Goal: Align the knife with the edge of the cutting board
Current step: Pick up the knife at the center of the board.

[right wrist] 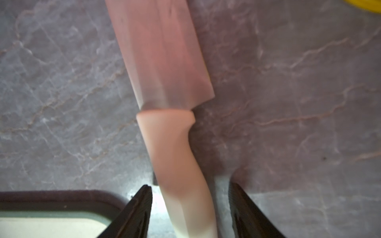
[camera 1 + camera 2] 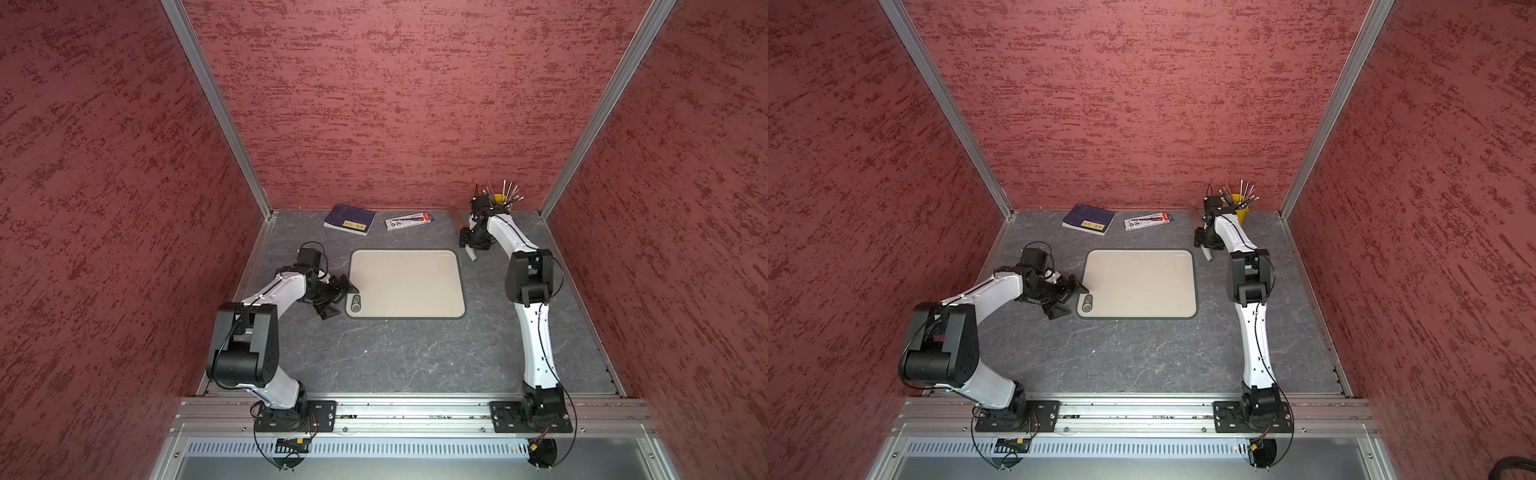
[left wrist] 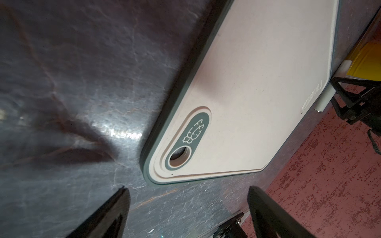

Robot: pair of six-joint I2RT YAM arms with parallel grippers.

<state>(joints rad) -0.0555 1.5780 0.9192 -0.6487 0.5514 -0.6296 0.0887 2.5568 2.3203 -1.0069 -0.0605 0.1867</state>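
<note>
Enclosure: red textured walls (image 2: 374, 104) on three sides, with an aluminium frame.
Surface: a grey marbled tabletop (image 2: 395, 353), dull but glossy enough to show highlights.
Cutting board (image 2: 405, 282): lies flat mid-table, its oval-hole corner at the near left.
Knife (image 1: 169, 111): flat on the tabletop, off the board and just beyond its far right corner. The blade (image 1: 160, 51) points toward the back wall and the handle (image 1: 177, 164) toward the front. It sits slightly askew to the board's right edge.
Handling: likely stiff and blade-heavy. The smooth, slim handle could twist in a loose grip. The flat blade offers no safe hold, so the handle is the place to take it, probably close to the blade for balance.
Right gripper (image 1: 189, 185): low over the handle, fingers standing apart on either side of it. A gap shows on each side, so it is not clamped.
Left gripper (image 3: 187, 187): spread wide and empty, beside the board's hole corner and well apart from the knife.
Pen cup (image 2: 505, 205): yellow, in the back right corner near the blade end, so it is worth avoiding on any swing.
</note>
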